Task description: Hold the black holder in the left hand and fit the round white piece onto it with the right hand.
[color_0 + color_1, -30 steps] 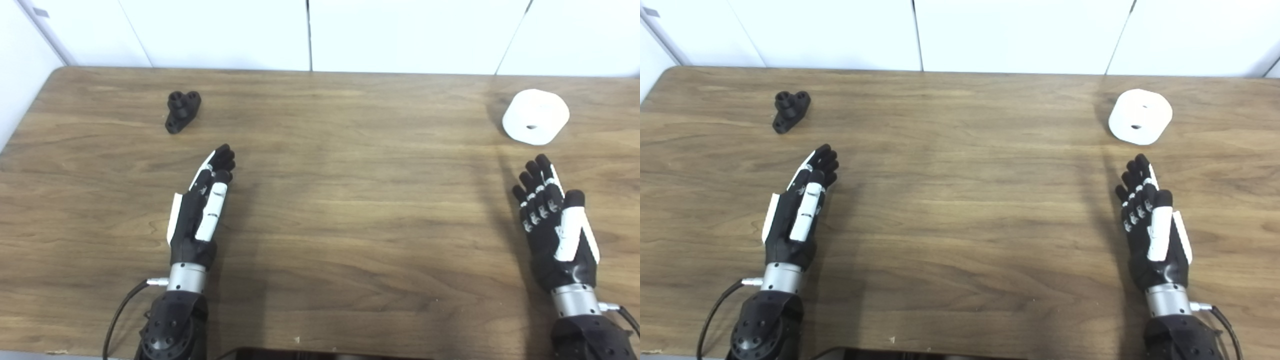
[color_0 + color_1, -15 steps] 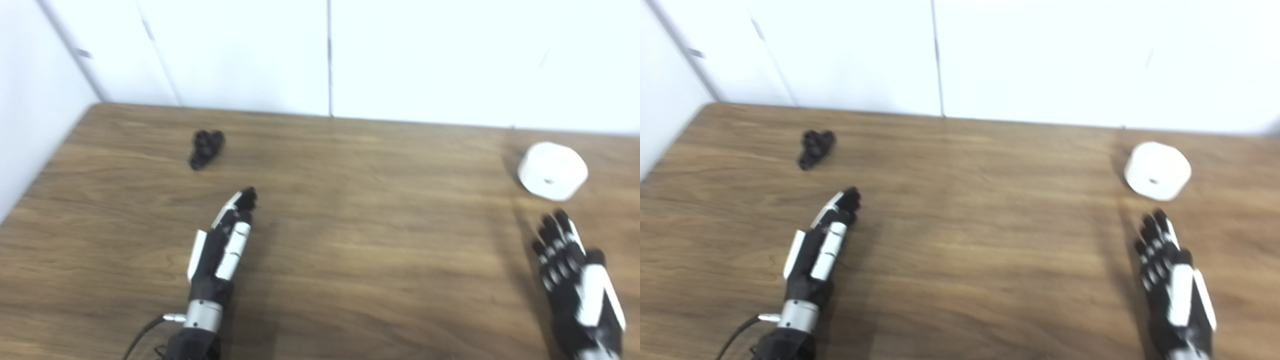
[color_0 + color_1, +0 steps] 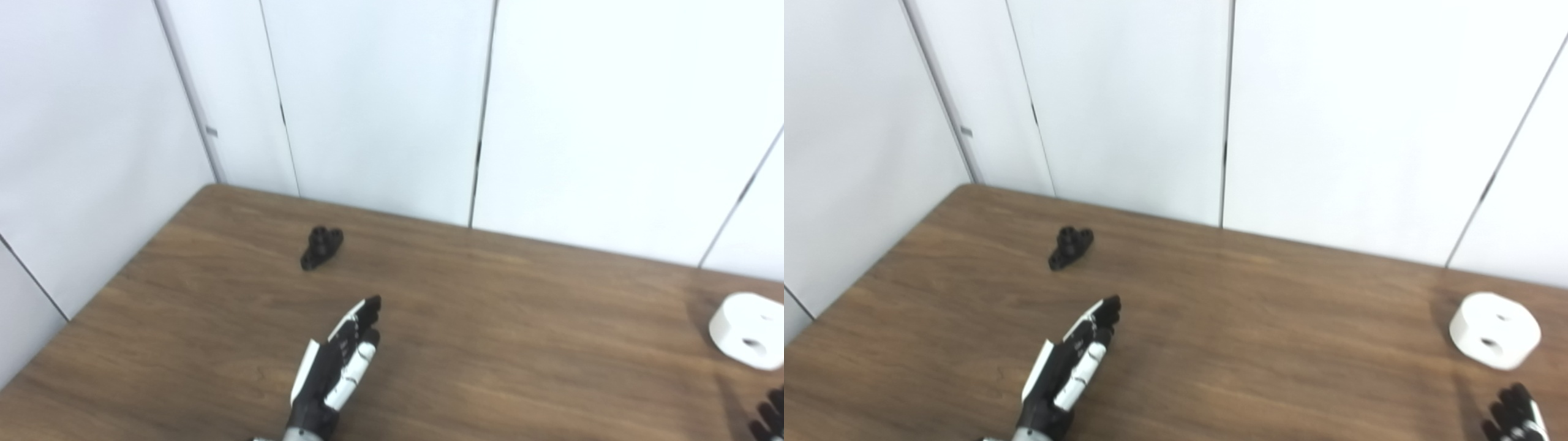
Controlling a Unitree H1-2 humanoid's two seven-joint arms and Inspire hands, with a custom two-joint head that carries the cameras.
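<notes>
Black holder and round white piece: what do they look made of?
Black holder: likely moulded or printed plastic, matte, no glints, with bored holes. Round white piece: likely plastic too, smooth matte white, rounded edges, two holes. Both rest on a wood-grain table, probably laminate.

Paired head views, same table [image 3: 520,343]

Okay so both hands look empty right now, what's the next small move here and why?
Probably reach the left hand forward and slightly left toward the black holder. The holder lies untouched on the table, well beyond the open fingers, and it has to be held before the round white piece can go on. The right hand, barely in view near that piece, can wait.
</notes>
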